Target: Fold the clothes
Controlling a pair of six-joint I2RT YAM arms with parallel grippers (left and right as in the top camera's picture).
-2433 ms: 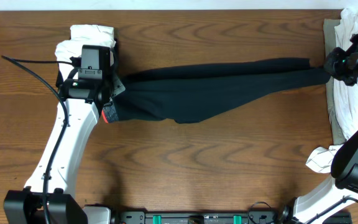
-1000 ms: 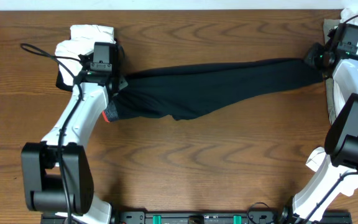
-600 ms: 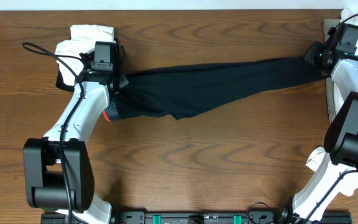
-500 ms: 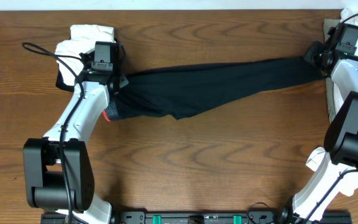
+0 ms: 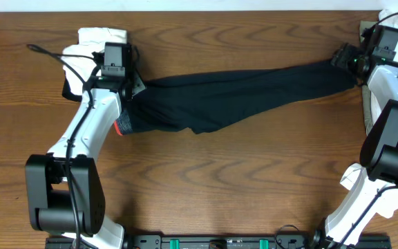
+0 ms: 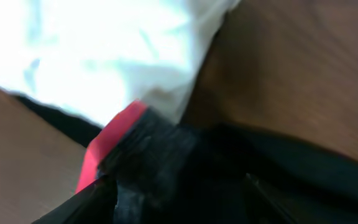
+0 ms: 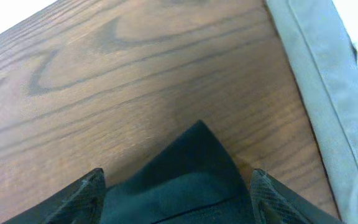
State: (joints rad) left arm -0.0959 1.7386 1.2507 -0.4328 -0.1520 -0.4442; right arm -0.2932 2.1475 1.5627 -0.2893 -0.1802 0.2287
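Observation:
The long black trousers (image 5: pixel 233 93) lie stretched across the table from left to right. The waistband end, with its red edge (image 5: pixel 121 128), is at the left. My left gripper (image 5: pixel 131 92) sits over that end. In the left wrist view its fingers (image 6: pixel 89 202) stand apart, open, with the red edge (image 6: pixel 110 146) and black fabric (image 6: pixel 185 186) between them. My right gripper (image 5: pixel 343 59) is at the leg end, far right. Its jaws are wide and open, and the black leg tip (image 7: pixel 191 168) lies flat on the wood between the fingertips (image 7: pixel 86 190).
A heap of white clothes (image 5: pixel 102 38) lies behind the left gripper, seen as a white cloth (image 6: pixel 104 56) in the left wrist view. A grey cloth (image 5: pixel 370 114) with white garments runs along the right edge, shown as a grey cloth (image 7: pixel 328 81) beside the leg tip. More white fabric (image 5: pixel 354 176) sits lower right.
Both grippers have gone from shut to open and let go of the trousers. The trousers stay stretched out where they were, and the arms have moved down and sideways.

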